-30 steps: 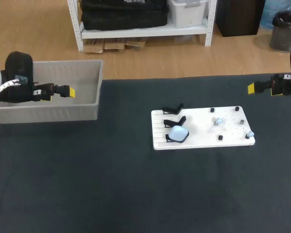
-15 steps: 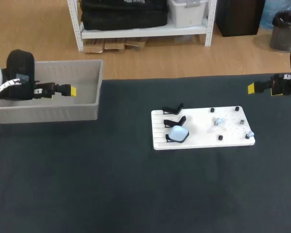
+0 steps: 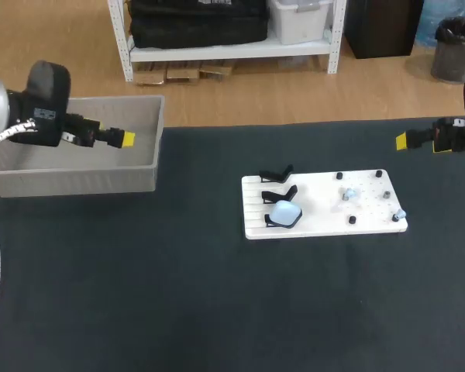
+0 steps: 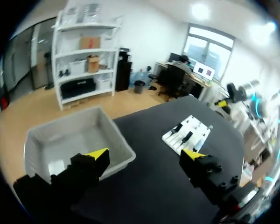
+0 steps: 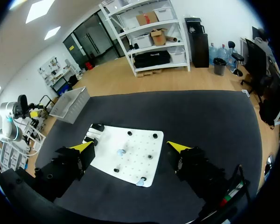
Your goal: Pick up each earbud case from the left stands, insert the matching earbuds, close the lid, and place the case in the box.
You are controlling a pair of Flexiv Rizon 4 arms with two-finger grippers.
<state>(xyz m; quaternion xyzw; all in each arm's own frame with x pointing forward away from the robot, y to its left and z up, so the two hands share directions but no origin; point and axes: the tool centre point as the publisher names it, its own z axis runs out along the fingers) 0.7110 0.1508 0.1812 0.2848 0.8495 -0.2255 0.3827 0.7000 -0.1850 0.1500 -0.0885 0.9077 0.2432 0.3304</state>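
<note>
Since the earlier frames the left gripper [image 3: 126, 139] has been shifted slightly rightward above the grey plastic box [image 3: 77, 183] at the tabletop's [image 3: 217, 310] far left corner, its fingers spread wide and empty. The pale blue rounded earbud case [image 3: 285, 212] is seated on the nearest black stand [image 3: 271, 222] at the left edge of the white perforated board [image 3: 325, 221], with small pale blue earbuds [image 3: 349, 194] on its right half. The right gripper [image 3: 401, 140] is held over the tabletop's right edge, fingers likewise parted.
</note>
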